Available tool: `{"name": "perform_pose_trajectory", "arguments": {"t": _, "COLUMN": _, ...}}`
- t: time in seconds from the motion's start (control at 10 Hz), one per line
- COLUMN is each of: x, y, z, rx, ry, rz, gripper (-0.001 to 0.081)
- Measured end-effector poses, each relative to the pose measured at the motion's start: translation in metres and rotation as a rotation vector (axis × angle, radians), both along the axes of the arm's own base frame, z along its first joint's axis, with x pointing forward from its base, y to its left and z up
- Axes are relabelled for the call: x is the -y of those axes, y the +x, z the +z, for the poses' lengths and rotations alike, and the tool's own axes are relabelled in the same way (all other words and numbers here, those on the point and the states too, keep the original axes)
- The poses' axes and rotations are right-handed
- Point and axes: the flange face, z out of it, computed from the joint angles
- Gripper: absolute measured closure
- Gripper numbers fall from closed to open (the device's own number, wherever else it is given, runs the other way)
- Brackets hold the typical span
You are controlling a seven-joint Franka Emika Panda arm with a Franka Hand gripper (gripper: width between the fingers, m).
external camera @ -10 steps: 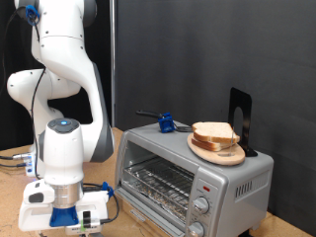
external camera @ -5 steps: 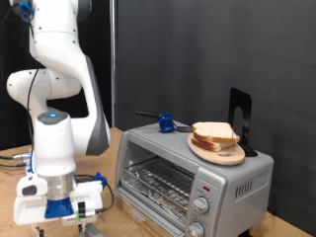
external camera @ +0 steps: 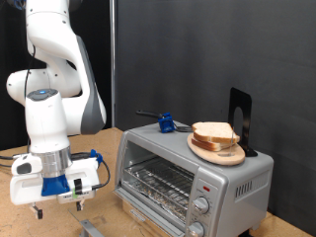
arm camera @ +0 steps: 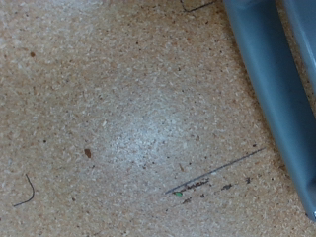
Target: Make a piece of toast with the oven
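Note:
The silver-grey oven stands at the exterior view's right, its door folded down and open, with the wire rack showing inside. Two stacked slices of bread lie on a round wooden plate on top of the oven. My gripper hangs empty at the exterior view's lower left, above the wooden table and left of the oven; its fingers look spread apart. The wrist view shows speckled tabletop and a grey-blue edge of the oven door; no fingers show there.
A blue-handled tool and a black stand are on the oven's top. The door's grey handle juts out low in front of the oven. A black curtain hangs behind. Cables lie on the table by the arm's base.
The arm has moved up. The bread and plate have not moved.

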Motion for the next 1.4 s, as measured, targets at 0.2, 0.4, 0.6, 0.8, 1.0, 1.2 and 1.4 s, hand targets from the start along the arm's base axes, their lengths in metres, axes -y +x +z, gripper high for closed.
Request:
{"name": "perform_pose_trajectory", "arguments": {"t": 0.2, "x": -0.006, "y": 0.003, "z": 0.004, "rx": 0.038, "ry": 0.052, "rz": 0.025, "gripper": -0.0002}}
{"name": "perform_pose_trajectory", "arguments": {"t": 0.4, "x": -0.014, "y": 0.004, "z": 0.03, "rx": 0.09, "ry": 0.136, "rz": 0.079, "gripper": -0.0002}}
{"name": "perform_pose_trajectory", "arguments": {"t": 0.6, "x": -0.018, "y": 0.001, "z": 0.063, "rx": 0.113, "ry": 0.197, "rz": 0.109, "gripper": -0.0002}}
{"name": "perform_pose_trajectory", "arguments": {"t": 0.8, "x": -0.021, "y": -0.007, "z": 0.093, "rx": 0.118, "ry": 0.238, "rz": 0.156, "gripper": -0.0002}}
{"name": "perform_pose_trajectory", "arguments": {"t": 1.0, "x": -0.022, "y": -0.018, "z": 0.118, "rx": 0.104, "ry": 0.255, "rz": 0.256, "gripper": -0.0002}}
{"name": "perform_pose_trajectory", "arguments": {"t": 1.2, "x": -0.02, "y": -0.027, "z": 0.135, "rx": 0.111, "ry": 0.255, "rz": 0.291, "gripper": -0.0002}}
{"name": "perform_pose_trajectory", "arguments": {"t": 1.4, "x": -0.017, "y": -0.033, "z": 0.143, "rx": 0.119, "ry": 0.251, "rz": 0.295, "gripper": -0.0002}}
